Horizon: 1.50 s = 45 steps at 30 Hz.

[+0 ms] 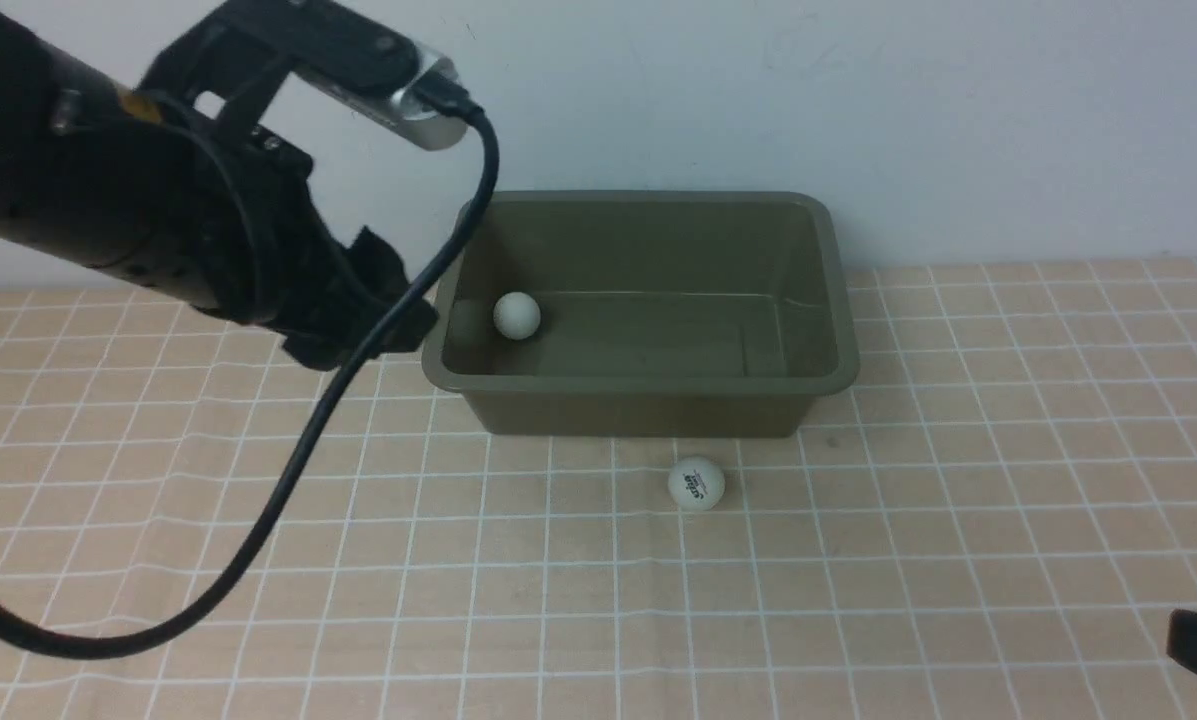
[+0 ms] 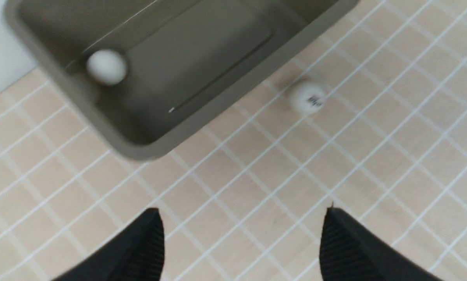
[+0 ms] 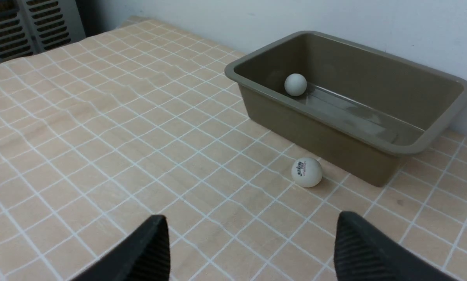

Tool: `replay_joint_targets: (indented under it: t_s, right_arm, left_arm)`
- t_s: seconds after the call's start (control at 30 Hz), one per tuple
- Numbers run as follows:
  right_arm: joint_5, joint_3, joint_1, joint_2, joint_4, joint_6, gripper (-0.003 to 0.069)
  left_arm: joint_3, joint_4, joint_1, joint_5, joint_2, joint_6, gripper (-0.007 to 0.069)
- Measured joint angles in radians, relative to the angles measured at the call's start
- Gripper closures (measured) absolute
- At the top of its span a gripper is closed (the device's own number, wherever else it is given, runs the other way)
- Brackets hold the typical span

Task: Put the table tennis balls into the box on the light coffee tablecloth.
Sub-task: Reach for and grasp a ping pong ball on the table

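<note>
Inspection finds one plain ball [image 1: 516, 316] inside the box [image 1: 648, 383], at the end toward the bench's left edge; the box stands at the far edge of the bench. The printed ball [image 1: 696, 483] is outstanding: it rests on the light coffee tablecloth [image 1: 858, 560] just beside the box's near wall, around mid-bench. The left gripper [image 2: 241, 218] has its jaws wide apart and holds nothing, hanging above the cloth off the box's left end. The right gripper [image 3: 253, 226] is likewise wide and empty, high near the bench's near right corner and facing the printed ball. Hazards noted: the ball is round, light and free, so a finger touching it off-centre on approach would likely send it rolling along the box wall or toward a bench edge. Creases in the cloth may deflect it. Its closeness to the box leaves little room for a finger on that side, which could strike the rim and shift the box. A release from too high risks a bounce-out.
</note>
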Motion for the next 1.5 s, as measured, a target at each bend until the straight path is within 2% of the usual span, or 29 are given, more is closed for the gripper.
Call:
replay_joint_targets:
  t_s: [0.07,0.17,0.4,0.6,0.97,1.1,1.2,1.23,1.27,1.33,1.5]
  right_arm:
    - [0.011,0.0,0.0,0.027,0.018,-0.025,0.0147]
    - [0.009,-0.004,0.0,0.079,0.04,-0.049,0.0147]
    - [0.002,-0.088,0.0,0.237,0.118,-0.174,0.0147]
    - [0.01,-0.19,0.0,0.468,0.176,-0.198,0.0147]
    - [0.035,-0.32,0.007,0.914,0.05,-0.2,0.0147]
    - [-0.088,-0.323,0.075,0.97,0.065,-0.199,0.0147]
    - [-0.216,-0.333,0.192,1.012,0.082,-0.196,0.0147]
    - [-0.235,-0.334,0.2,1.018,0.085,-0.195,0.0147]
    - [-0.319,-0.337,0.261,1.043,0.106,-0.182,0.0147]
    - [-0.421,-0.34,0.319,1.079,0.149,-0.146,0.0147]
    - [-0.519,-0.374,0.382,1.191,0.226,-0.099,0.0147]
  left_arm:
    - [0.0,0.107,0.0,0.039,-0.051,-0.096,0.018]
    - [0.0,0.145,0.0,0.073,-0.118,-0.129,0.018]
    - [0.0,0.15,0.0,0.095,-0.246,-0.129,0.018]
    - [0.0,0.096,0.0,0.117,-0.283,-0.129,0.018]
    - [0.0,0.079,0.0,0.143,-0.283,-0.131,0.018]
    - [0.0,0.082,0.0,0.143,-0.283,-0.131,0.018]
    - [0.0,0.086,0.0,0.143,-0.283,-0.131,0.018]
    - [0.0,0.086,0.0,0.143,-0.283,-0.131,0.018]
    - [0.0,0.086,0.0,0.143,-0.283,-0.131,0.018]
    - [0.0,0.088,0.0,0.143,-0.283,-0.131,0.018]
    - [0.0,0.088,0.0,0.146,-0.283,-0.131,0.018]
